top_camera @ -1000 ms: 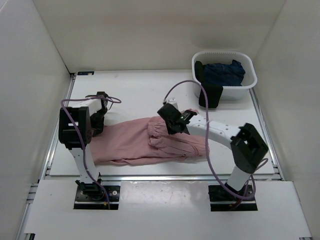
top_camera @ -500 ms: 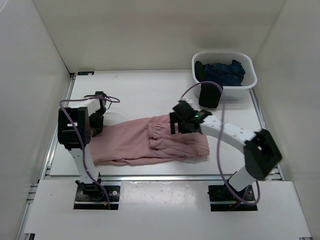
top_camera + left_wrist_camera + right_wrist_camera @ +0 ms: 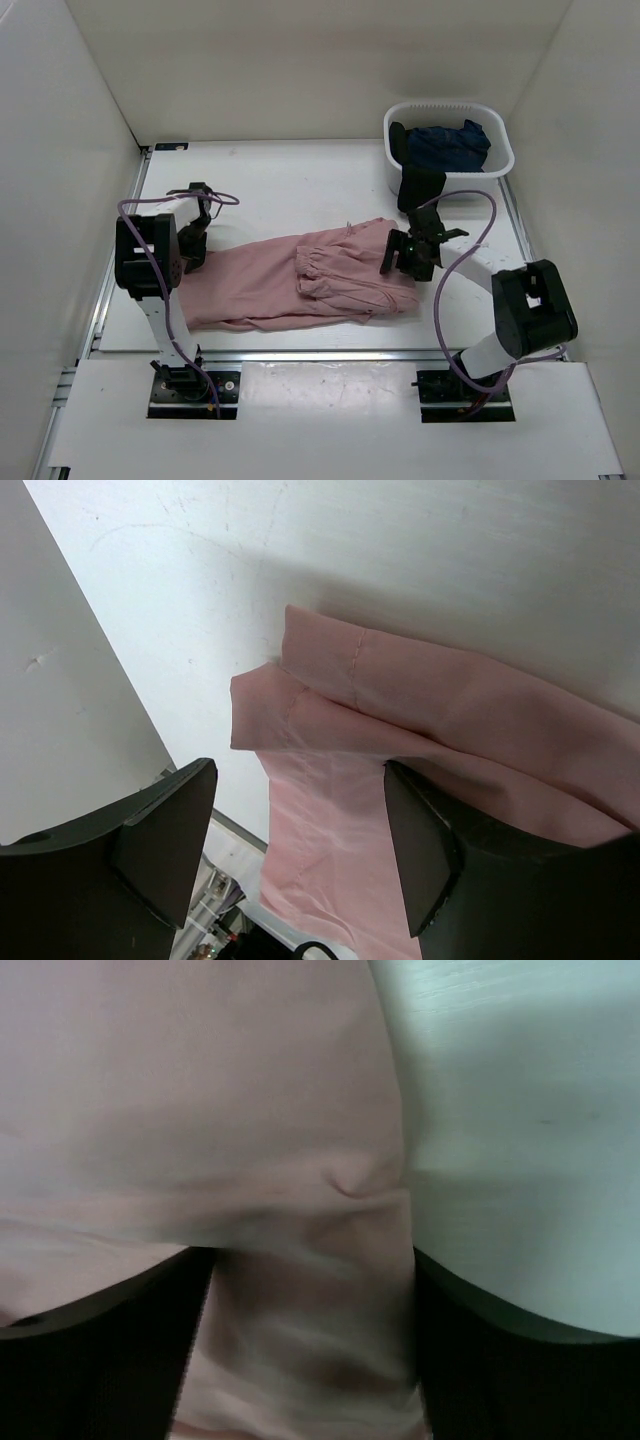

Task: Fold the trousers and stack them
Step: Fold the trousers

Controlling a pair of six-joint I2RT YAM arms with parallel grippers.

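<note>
Two tools hang over one garment, and neither has anything in its grip. The left tool [image 3: 196,238] has its jaws wide apart and sits low over the left end of the trousers [image 3: 285,285], where the leg ends lie. From its own camera the left tool [image 3: 295,855] frames those leg ends between the jaws. The two hems lie one on the other, the upper one set slightly off the lower, flat on the white bench [image 3: 400,560]. The cloth of the trousers [image 3: 470,715] runs away to the right of that view.

The right tool [image 3: 408,255] also has its jaws spread, close above the right edge of the pink cloth. Its own camera is blurred. It shows the right tool [image 3: 312,1345] with the trousers [image 3: 200,1110] filling the left and middle of the view. The cloth edge runs down between the jaws, and bare bench [image 3: 520,1110] shows to the right. Whether the jaws touch the fabric I cannot tell.

Seen from above, the trousers stretch across the middle of the bench [image 3: 290,185] between the two arms. They are folded over on themselves, with the gathered waistband showing near the centre. At the far right corner stands a white basket [image 3: 450,105] with a dark garment [image 3: 445,148] in it, part of which hangs over the near wall. The basket is close to the pink cloth
</note>
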